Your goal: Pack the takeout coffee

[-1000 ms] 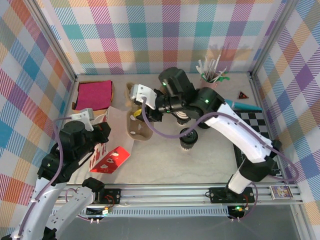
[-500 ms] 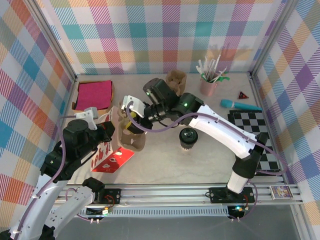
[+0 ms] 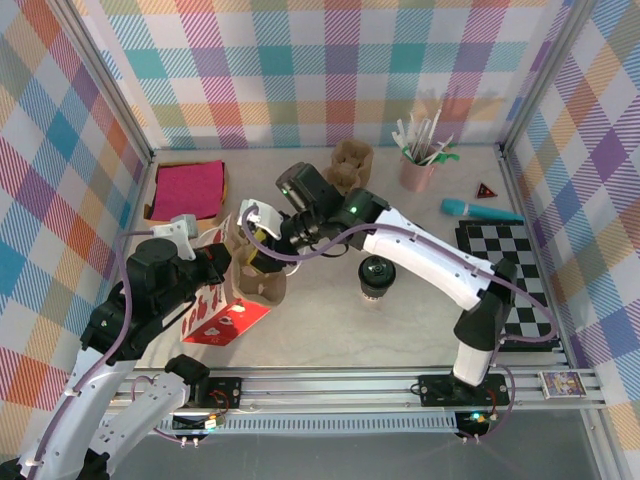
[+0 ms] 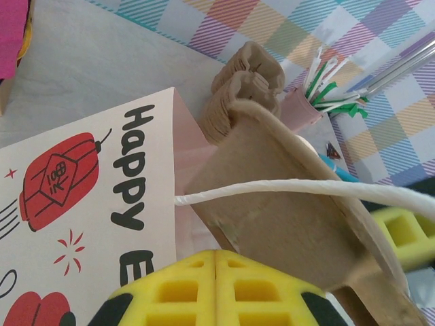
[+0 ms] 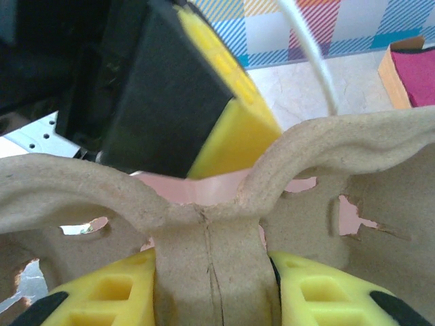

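The takeout coffee (image 3: 376, 272), a small cup under a black lid, stands on the table right of centre, and neither gripper touches it. My right gripper (image 3: 264, 238) (image 5: 212, 275) is shut on the middle rib of a brown pulp cup carrier (image 3: 258, 285) (image 5: 204, 244), which it holds at the mouth of a white paper bag (image 3: 215, 318) (image 4: 88, 204) printed with red lanterns. My left gripper (image 3: 222, 262) (image 4: 216, 261) is shut on the bag's rim. Its yellow pad (image 5: 234, 136) sits just behind the carrier. The bag's white cord handle (image 4: 306, 187) crosses over the carrier (image 4: 292, 224).
A stack of spare carriers (image 3: 351, 160) (image 4: 248, 81) and a pink cup of straws (image 3: 419, 165) (image 4: 302, 109) stand at the back. Pink napkins in a box (image 3: 188, 189) sit back left. A teal tool (image 3: 480, 210), a red triangle (image 3: 487, 189) and a checkered board (image 3: 510, 262) lie right.
My right arm has swung left and down with the carrier, from above the table's middle to the bag's mouth. The left gripper still holds the bag. The coffee has not moved.
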{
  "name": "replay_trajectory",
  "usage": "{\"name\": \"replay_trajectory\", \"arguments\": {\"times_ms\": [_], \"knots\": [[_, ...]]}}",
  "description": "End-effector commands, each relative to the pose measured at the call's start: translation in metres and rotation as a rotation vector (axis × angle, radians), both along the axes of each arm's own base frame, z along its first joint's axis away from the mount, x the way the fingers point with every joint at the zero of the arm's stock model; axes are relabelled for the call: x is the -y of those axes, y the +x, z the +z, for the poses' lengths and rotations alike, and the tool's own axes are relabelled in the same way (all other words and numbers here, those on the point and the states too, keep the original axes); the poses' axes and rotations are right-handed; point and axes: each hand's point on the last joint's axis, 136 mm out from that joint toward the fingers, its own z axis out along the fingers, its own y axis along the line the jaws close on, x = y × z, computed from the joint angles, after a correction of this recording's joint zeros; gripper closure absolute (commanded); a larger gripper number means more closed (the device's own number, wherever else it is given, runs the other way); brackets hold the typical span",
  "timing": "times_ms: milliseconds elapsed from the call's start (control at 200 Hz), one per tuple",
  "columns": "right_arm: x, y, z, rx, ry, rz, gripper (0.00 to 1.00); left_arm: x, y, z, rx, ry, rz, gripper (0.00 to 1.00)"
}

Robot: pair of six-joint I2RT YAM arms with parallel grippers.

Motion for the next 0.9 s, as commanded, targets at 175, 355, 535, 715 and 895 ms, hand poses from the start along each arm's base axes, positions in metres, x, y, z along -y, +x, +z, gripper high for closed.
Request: {"name": "replay_trajectory", "arguments": {"times_ms": [175,355,535,715,895], "knots": [[-0.005,0.006,-0.010,-0.011,-0.005,0.053,0.75,0.008,-0.002,0.011,0.034,-0.035,-0.037,1.00],[-0.005,0.015,-0.022,-0.018,-0.009,0.043,0.76,0.009,-0.003,0.014,0.042,-0.040,-0.046,1.00],[-0.010,0.022,-0.031,-0.029,-0.010,0.045,0.78,0.013,-0.002,0.015,0.046,-0.050,-0.067,1.00],[-0.015,0.031,-0.041,-0.022,-0.019,0.004,0.81,0.016,-0.004,0.017,0.054,-0.059,-0.085,1.00],[-0.015,0.037,-0.045,0.004,-0.012,-0.022,0.81,0.018,-0.003,0.018,0.058,-0.056,-0.093,1.00]]}}
